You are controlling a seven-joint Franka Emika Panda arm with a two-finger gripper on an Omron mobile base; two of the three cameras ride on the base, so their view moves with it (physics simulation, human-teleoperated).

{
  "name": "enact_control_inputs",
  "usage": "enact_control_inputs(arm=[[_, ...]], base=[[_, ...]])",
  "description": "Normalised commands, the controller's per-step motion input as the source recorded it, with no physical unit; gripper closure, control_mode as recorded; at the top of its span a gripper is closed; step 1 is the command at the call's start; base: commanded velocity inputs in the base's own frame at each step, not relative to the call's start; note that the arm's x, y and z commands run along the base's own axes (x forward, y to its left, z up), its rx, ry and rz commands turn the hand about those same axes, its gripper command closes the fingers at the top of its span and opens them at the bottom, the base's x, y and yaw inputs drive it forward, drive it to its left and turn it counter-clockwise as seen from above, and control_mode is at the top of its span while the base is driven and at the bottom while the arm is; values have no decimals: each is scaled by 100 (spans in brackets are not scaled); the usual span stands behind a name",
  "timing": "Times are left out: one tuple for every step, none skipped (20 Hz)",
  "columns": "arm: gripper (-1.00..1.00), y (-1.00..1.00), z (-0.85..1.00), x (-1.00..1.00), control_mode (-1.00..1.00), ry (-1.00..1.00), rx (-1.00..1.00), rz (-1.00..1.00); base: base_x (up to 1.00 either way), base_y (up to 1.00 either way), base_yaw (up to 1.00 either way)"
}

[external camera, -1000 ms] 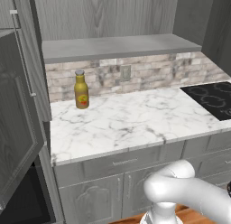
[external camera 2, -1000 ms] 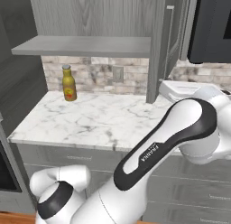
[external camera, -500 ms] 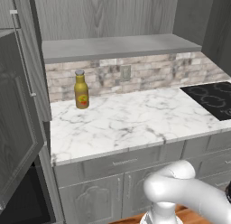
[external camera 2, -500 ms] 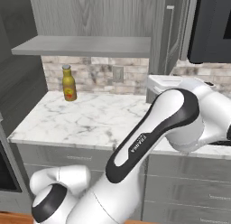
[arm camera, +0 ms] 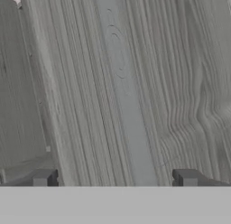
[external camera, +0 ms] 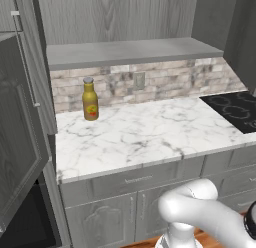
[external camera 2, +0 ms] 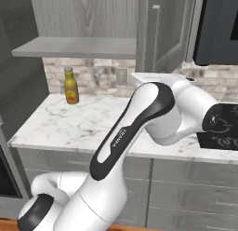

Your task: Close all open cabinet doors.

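Arm has swung further left; gripper (arm camera: 115,179) wide, empty, facing tall grey wood-grain cabinet door (arm camera: 135,83), push under way.

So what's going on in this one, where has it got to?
The arm is working at the upper cabinets above the marble counter. In the left base view one cabinet door hangs open at the left, and in the right base view another door stands open above the counter. The gripper looks open and holds nothing; it faces grey wood-grain cabinet surface close up. A yellow bottle stands by the backsplash. Both doors are yet to be closed.
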Motion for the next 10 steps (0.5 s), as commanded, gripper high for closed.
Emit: enact_control_inputs(arm=[[-100,50,0,34,-100,0,-2,0],[-100,51,0,35,-100,0,-2,0],[-100,52,0,36,-100,0,-3,0],[-100,52,0,39,-100,0,-3,0],[-100,51,0,42,-100,1,-3,0],[-100,51,0,46,-100,2,-3,0],[-100,49,0,50,-100,1,-3,0],[-100,47,0,54,-100,0,-4,0],[-100,46,0,56,-100,0,-3,0],[-100,45,0,55,-100,0,-3,0]], base=[[0,0,0],[0,0,0],[0,0,0],[0,0,0],[0,0,0],[0,0,0],[0,0,0],[0,0,0],[0,0,0],[0,0,0]])
